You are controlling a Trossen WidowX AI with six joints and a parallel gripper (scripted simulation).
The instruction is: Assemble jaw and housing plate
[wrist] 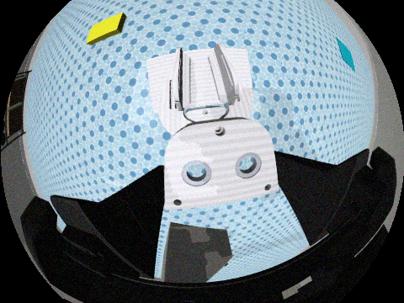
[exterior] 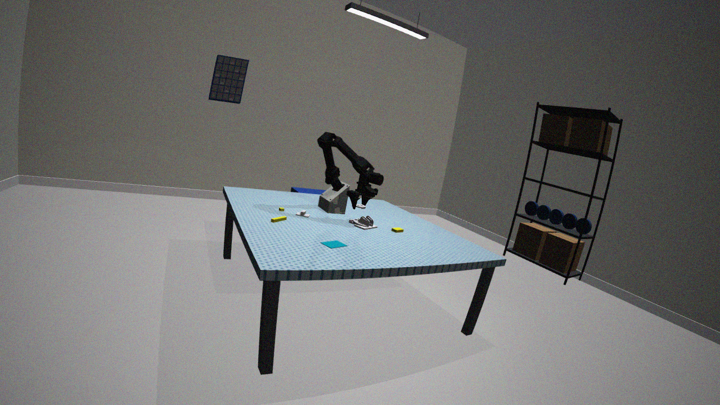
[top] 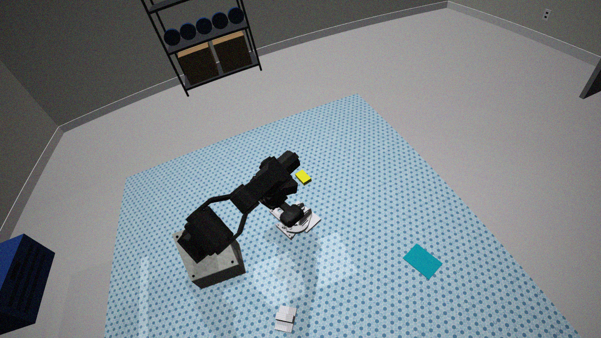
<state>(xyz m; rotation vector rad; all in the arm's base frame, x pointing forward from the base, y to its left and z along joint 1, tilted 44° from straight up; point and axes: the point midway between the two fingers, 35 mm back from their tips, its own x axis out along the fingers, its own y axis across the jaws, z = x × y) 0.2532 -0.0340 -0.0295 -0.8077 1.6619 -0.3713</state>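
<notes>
My gripper (wrist: 218, 164) (exterior: 360, 205) is shut on the white housing plate (wrist: 223, 185), gripping its two side edges. The plate has two round holes and hangs above the table. It also shows between the fingertips in the exterior view. Below and just beyond it, the white base (wrist: 160, 84) (exterior: 366, 226) (top: 315, 220) lies on the table. Two dark-edged jaws, the left one (wrist: 181, 76) and the right one (wrist: 223, 69), stand side by side on the base, pointing away from the plate. The plate hides their rear ends, so gear teeth, pins and stubs cannot be seen.
A yellow block (top: 303, 177) (exterior: 397, 230) (wrist: 105, 29) lies near the base. A teal sheet (top: 422, 261) (exterior: 333, 244) (wrist: 346, 55) lies farther off. A white stepped stand (top: 285, 318) (exterior: 302, 214) and two more yellow blocks (exterior: 278, 219) (exterior: 281, 208) are on the robot's other side.
</notes>
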